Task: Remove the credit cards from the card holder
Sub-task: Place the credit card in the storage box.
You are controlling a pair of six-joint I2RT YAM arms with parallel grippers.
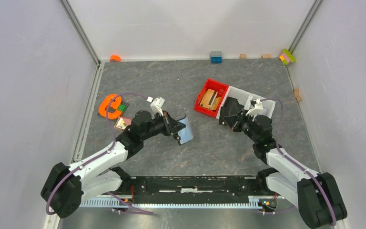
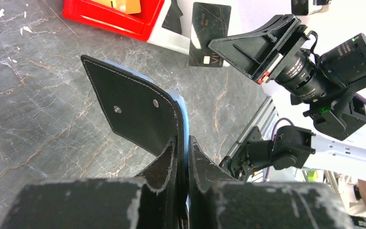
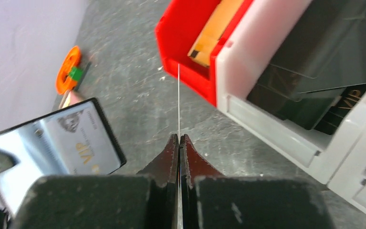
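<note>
Grey, marbled table (image 1: 205,152) runs from the arm bases at my near edge out to pale walls. Closest to me, on my left, the left hand (image 2: 183,148) is pinched nearly shut on the fold of the card holder (image 2: 133,112). Its black outer flap with two metal studs sticks out beyond the fingertips, and a strip of blue lining shows beside it. From the right wrist I see the holder spread open, with a pale credit card (image 3: 83,148) marked VIP tucked inside.

Across a stretch of table, well apart from the holder, the right hand (image 3: 178,140) is closed tight on a dark credit card (image 2: 209,33). My own wrist camera shows that card only as a thin edge-on line.

Just beyond that card stand a red bin (image 3: 190,71) holding tan cards (image 1: 210,98) and, touching its right side, a white bin (image 3: 252,52) with dark cards (image 3: 310,71) lying in it.

Further left, past the left arm, a pinkish card (image 1: 121,123) lies flat beside an orange ring-shaped object (image 1: 108,106).
</note>
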